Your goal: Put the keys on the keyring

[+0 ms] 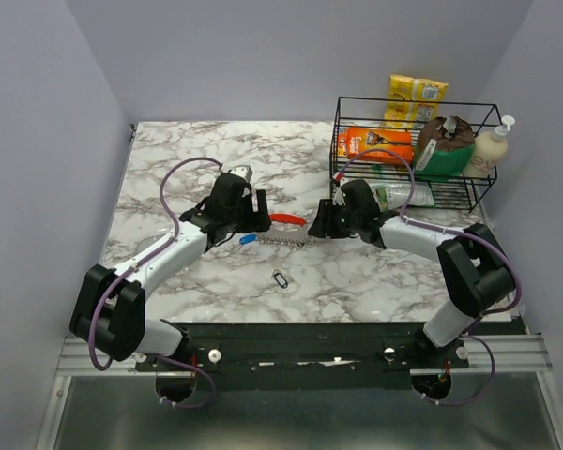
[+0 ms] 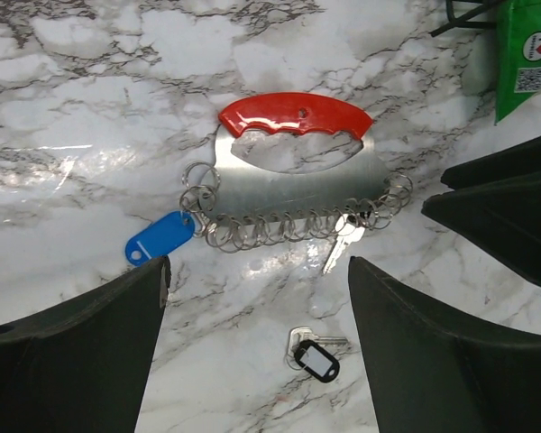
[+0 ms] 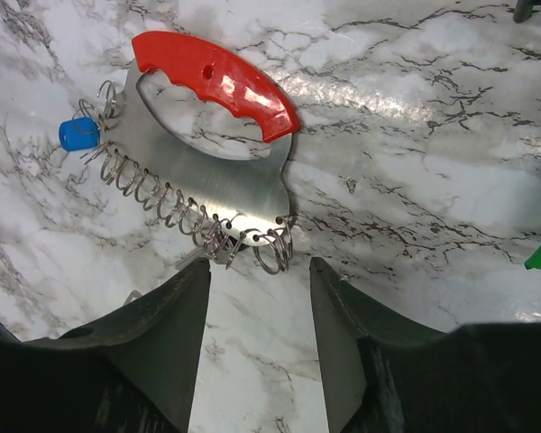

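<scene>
Keyring [image 2: 293, 176]: red moulded plastic grip on a flat steel plate, with a row of thin wire split rings [image 2: 279, 227] along the plate's lower edge. It lies flat mid-bench, between the two hands. A blue plastic tag [image 2: 160, 238] sits on the end ring at the left arm's side. One silver key [image 2: 340, 245] already hangs from a ring toward the other end. A loose key with a black-framed tag [image 2: 316, 357] lies on the bench near the ring row, apart from it, not threaded.

Left hand [image 2: 257, 271]: open, empty, over the ring row. Right hand [image 3: 260, 266]: open, empty, its gap just short of the end ring [image 3: 275, 248]; can't tell if it's touching.

Step, my read: pin the keyring, then fetch the loose key. The right hand should clamp the plate or red grip, not the wire rings, which will likely twist. The left should take the key by its tag, leaving the head's hole free. On the glossy white marble bench [image 1: 357, 281] the key may skid, so come down square. Splitting a ring is the hard part.

The black wire basket [image 1: 338, 141] is well apart.
</scene>
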`<state>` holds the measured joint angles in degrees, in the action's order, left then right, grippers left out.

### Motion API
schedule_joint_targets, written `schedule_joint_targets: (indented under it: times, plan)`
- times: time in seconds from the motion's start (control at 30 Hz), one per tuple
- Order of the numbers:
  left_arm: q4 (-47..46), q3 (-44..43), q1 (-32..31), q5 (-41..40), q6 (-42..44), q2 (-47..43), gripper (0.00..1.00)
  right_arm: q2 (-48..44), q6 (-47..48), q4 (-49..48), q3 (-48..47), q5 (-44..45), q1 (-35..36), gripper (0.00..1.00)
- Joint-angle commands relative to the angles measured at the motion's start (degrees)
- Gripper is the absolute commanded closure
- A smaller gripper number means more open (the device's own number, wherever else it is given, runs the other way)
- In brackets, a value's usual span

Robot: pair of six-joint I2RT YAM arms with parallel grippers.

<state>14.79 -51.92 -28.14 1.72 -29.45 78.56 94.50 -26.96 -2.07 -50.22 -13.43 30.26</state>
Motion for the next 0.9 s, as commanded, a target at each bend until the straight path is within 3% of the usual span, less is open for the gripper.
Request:
schedule_joint_targets:
  times: [0.0,0.27,0.37,0.7,0.77,0.87]
  plan:
    - [3.58,-1.08,-0.07,-5.23,2.12,1.15,0.14,1.04,0.59,-0.66,-1.64,-2.04,-0.73,0.43]
    - [2.53,-1.51,-0.07,-6.64,3.17,5.54,0.26,-0.63,1.56,-0.48,-1.64,-4.06,-0.82,0.44]
    - [2.53,-2.31,-0.07,-5.68,4.75,7.3,0.37,-1.42,2.17,-0.22,-1.46,-4.06,-0.82,0.44]
    - [1.04,-2.22,-0.25,-2.78,8.88,8.62,0.43,-2.92,2.88,0.66,-1.29,-5.81,-0.82,0.43]
    - [1.56,-3.27,-1.12,-1.72,10.2,9.32,0.51,-2.83,2.97,0.66,-1.72,-5.82,-0.82,0.43]
    - [3.4,-5.02,-2.62,-3.29,11.34,10.73,0.51,-2.83,3.14,1.27,-2.25,-6.17,-0.82,0.43]
